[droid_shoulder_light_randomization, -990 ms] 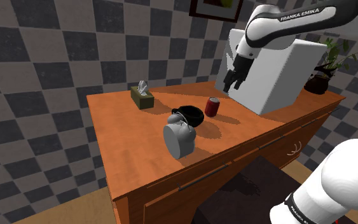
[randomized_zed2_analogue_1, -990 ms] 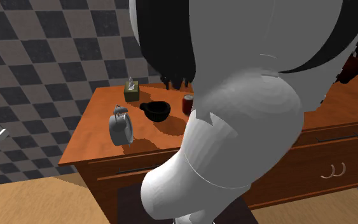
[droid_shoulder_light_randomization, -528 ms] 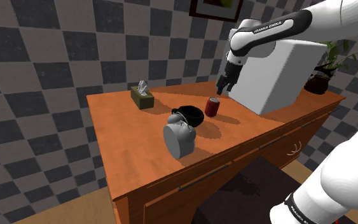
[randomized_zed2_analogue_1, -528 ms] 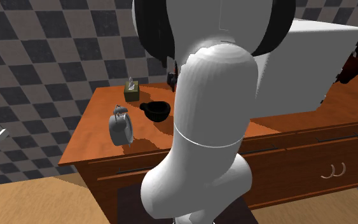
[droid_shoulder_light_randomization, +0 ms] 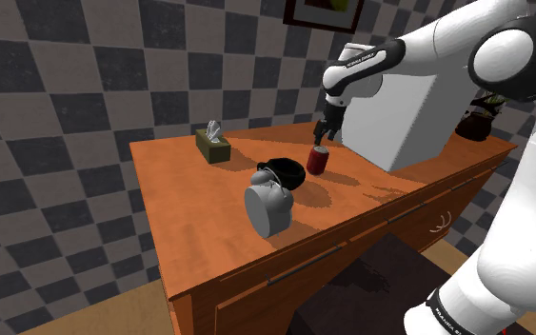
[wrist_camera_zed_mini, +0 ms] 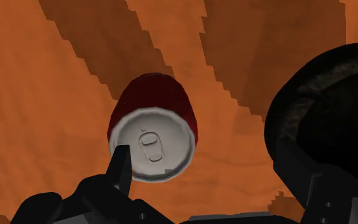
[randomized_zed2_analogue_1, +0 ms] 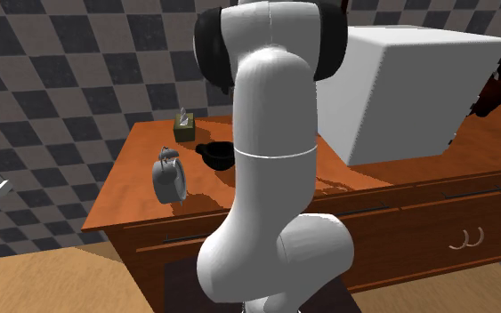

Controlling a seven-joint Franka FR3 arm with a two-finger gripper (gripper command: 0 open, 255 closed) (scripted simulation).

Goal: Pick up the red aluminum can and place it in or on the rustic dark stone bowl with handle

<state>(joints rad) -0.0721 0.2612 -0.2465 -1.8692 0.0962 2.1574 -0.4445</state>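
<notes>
**Wrist view: gripper (wrist_camera_zed_mini: pixel 203 153) open above red can (wrist_camera_zed_mini: pixel 152 137)**

Fingers spread wide, nothing clasped. Can stands upright on the orange table (droid_shoulder_light_randomization: pixel 189 200), lid facing the hand. Dark bowl (droid_shoulder_light_randomization: pixel 286 172) sits just beside the can, on the shoulder view's left. There the fingertips hang close over the can top; contact unclear from this angle.

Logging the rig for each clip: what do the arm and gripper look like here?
The arm has rounded white links and dark joint bands, one of them carrying small white lettering. The gripper is all black, with two blocky fingers.
</notes>
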